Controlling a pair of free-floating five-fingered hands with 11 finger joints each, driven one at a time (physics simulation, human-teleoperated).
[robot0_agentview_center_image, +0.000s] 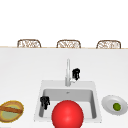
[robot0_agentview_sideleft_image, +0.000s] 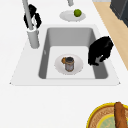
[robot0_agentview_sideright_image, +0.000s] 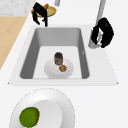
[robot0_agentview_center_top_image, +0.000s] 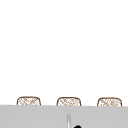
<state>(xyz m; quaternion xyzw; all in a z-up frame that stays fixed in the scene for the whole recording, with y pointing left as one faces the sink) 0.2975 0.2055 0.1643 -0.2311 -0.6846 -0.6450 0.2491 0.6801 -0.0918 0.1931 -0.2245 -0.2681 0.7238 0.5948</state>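
Right hand (robot0_agentview_center_image: 76, 73) curls its fingers beside the tap (robot0_agentview_center_image: 67, 72), seemingly gripping its lever; left hand (robot0_agentview_center_image: 45, 102) hangs curled, holding nothing, over the sink (robot0_agentview_center_image: 97, 100)

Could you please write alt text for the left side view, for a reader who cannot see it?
A sink holds a plate with a dark can; one black hand hangs at its right edge, another by the faucet.

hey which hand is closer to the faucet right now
Right. The right hand sits right beside the faucet, level with its stem. The left hand hangs over the sink's front left corner, well away from it.
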